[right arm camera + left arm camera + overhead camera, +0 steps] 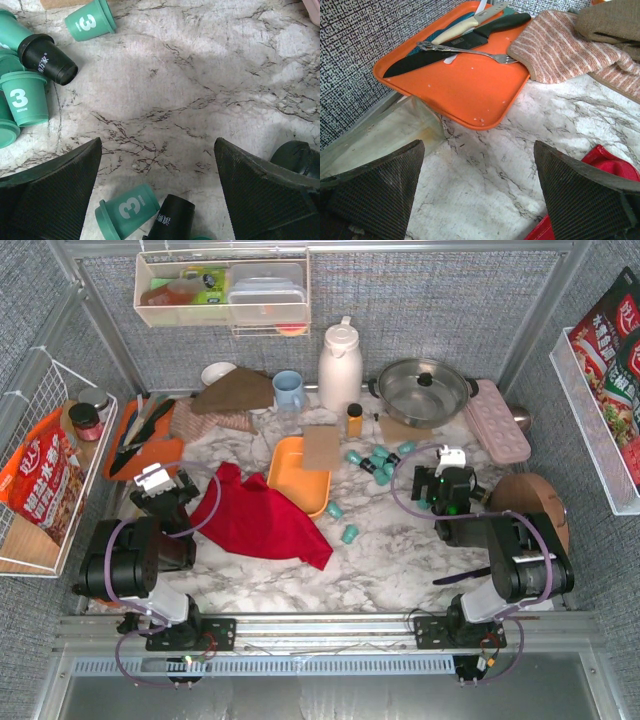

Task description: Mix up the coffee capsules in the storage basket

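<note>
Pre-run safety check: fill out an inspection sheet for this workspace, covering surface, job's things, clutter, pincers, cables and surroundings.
Surface: marble-patterned table, crowded toward the back.
Job's things: coffee capsules, teal and black, scattered on the table right of the storage basket; none seen in it.
Clutter: red cloth; cardboard piece overlapping the basket; orange cutting board carrying knives; pot; pink egg tray; white jug.
Pincers: left pincer open over bare table beside the cutting board; right pincer open above the capsules; neither holds anything.
Cables: purple cables looped along both arms.
Surroundings: grey mesh walls, wire racks at both sides, a shelf on the back wall.
</note>
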